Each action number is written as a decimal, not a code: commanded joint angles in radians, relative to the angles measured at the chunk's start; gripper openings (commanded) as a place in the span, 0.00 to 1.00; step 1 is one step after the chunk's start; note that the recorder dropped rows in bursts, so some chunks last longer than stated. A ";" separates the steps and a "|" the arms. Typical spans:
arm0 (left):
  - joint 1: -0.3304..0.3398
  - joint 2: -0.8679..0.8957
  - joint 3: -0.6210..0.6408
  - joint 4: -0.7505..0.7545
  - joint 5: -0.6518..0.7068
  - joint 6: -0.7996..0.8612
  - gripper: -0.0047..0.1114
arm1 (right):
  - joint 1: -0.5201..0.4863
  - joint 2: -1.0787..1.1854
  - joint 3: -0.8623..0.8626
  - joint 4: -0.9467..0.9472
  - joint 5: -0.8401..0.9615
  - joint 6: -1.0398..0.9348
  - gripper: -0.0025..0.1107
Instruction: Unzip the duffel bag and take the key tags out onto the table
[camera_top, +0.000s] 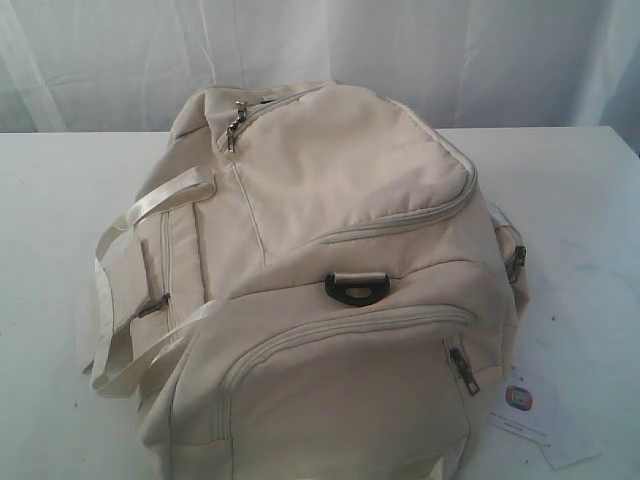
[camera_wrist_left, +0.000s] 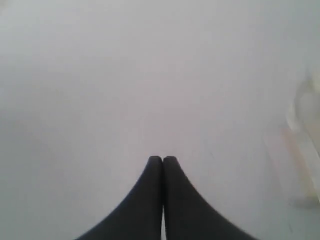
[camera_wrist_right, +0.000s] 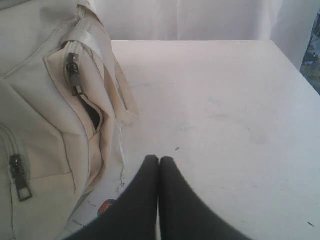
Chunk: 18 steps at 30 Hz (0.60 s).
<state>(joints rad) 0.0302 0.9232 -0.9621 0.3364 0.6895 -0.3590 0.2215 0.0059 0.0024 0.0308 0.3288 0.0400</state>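
A: At the left wrist, how do the fingers stand?

B: Pressed tip to tip. The left fingers (camera_wrist_left: 152, 172) hold nothing and hang over bare desk (camera_wrist_left: 125, 75). A pale shape (camera_wrist_left: 302, 130) lies off to one side, too blurred to name.

A: And the right?

B: The right fingers (camera_wrist_right: 149, 172) are likewise closed and empty, above the desk just beside the bag (camera_wrist_right: 45, 125). A card (camera_wrist_right: 102, 206) with a red-blue mark lies on the desk close against the bag, partly hidden under them.

A: What of the bag on that side?

B: Its end pocket (camera_wrist_right: 75, 110) gapes a little. The zip is part open, with a dark slit (camera_wrist_right: 94, 114) below the end pull (camera_wrist_right: 74, 75). A second pull (camera_wrist_right: 19, 180) hangs on the pocket next to it.

A: Where does the bag sit overall?

B: From the outside camera it lies mid-desk and fills most of the view. The top pocket (camera_top: 340, 170) has its zip closed along the curve, with the top pulls (camera_top: 235, 128) at the far left corner. A black D-ring (camera_top: 355, 288) sits in the middle, above the near pocket (camera_top: 340, 390), whose near pull (camera_top: 463, 370) hangs at the right end. The handles (camera_top: 150, 210) trail off the left side. The card lies by the near right corner. A white curtain (camera_top: 400, 50) hangs behind.
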 joint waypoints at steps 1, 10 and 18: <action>-0.003 0.163 -0.053 -0.656 0.272 0.661 0.04 | 0.001 -0.006 -0.002 0.002 -0.012 0.003 0.02; -0.358 0.322 -0.150 -1.130 0.031 0.880 0.04 | 0.001 -0.006 -0.002 0.002 -0.012 0.003 0.02; -0.719 0.533 -0.460 -0.581 0.106 0.523 0.04 | 0.001 -0.006 -0.002 0.002 -0.012 0.003 0.02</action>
<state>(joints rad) -0.6052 1.3946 -1.3195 -0.4321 0.7210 0.3025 0.2215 0.0059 0.0024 0.0308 0.3288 0.0418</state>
